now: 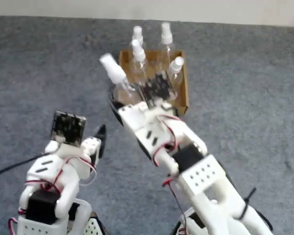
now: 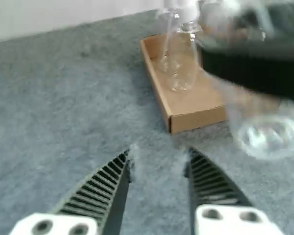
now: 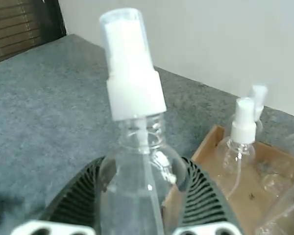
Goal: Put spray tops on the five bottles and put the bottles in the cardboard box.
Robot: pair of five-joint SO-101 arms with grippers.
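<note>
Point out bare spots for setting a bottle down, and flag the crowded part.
Bare carpet lies wide on both sides of the cardboard box. Inside, its near end looks bare; four bottles crowd its far end, and the right gripper holds the fifth bottle alongside.

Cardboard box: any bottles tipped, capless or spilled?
Nothing stands out. Four bottles stand upright in the cardboard box, each with a spray top. The fifth bottle leans near the box, but it is held in the right gripper.
</note>
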